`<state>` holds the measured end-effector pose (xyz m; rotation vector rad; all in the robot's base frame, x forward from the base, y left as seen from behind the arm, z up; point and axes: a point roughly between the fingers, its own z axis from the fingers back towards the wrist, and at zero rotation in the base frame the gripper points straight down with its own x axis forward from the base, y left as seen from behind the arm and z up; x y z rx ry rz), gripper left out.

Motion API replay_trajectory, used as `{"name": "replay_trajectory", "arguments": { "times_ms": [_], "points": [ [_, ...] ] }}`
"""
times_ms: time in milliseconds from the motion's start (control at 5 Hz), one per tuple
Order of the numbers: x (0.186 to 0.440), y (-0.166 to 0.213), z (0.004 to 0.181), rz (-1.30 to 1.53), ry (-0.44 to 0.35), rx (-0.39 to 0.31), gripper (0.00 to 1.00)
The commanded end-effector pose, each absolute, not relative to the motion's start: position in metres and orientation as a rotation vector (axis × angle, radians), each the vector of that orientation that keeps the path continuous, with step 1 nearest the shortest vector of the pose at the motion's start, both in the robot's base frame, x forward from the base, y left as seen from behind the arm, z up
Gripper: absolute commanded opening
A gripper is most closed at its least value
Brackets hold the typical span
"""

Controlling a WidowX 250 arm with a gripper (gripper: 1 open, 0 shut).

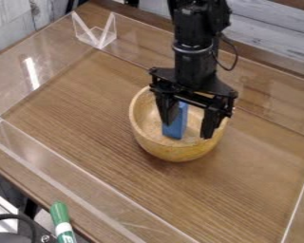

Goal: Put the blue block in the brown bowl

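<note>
The black claw (190, 114) hangs straight down from a dark arm (197, 33) over the brown bowl (178, 139), its two fingers spread wide apart, one finger (161, 106) on the left side and the other finger (222, 113) on the right, with both tips dipped to about the level of the bowl's rim. The claw is released: nothing is pinched between the fingers. The blue block (175, 123) stands between them, closer to the left finger than to the right, upright or slightly leaning inside the bowl, its lower end down in the hollow and its top rising toward the claw's body; whether the left finger brushes the block cannot be told from this view. The bowl sits directly beneath the claw, round and light brown with thick walls, its near rim showing in front of the fingers and its far rim hidden behind them. The bowl rests on a wooden tabletop (79, 104) with darker grain, which spreads out on all sides of the claw and is bordered by clear plastic walls (22, 66). Well behind the claw and to its left, near the far edge, stands a small clear angled stand (94, 30). Far in front of the claw and to its left, outside the clear wall, lies a green marker (62, 224).
</note>
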<state>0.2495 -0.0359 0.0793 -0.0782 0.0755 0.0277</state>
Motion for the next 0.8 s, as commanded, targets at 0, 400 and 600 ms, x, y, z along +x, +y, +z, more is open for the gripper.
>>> {"name": "replay_trajectory", "arguments": {
  "times_ms": [0,400,600],
  "points": [
    [0.2624,-0.0332,0.0918,0.058,0.02,-0.09,1.0],
    [0.2652,-0.0293,0.0931,0.108,0.022,-0.1,1.0],
    [0.2656,-0.0284,0.0932,0.131,0.025,-0.104,1.0]
  ]
}}
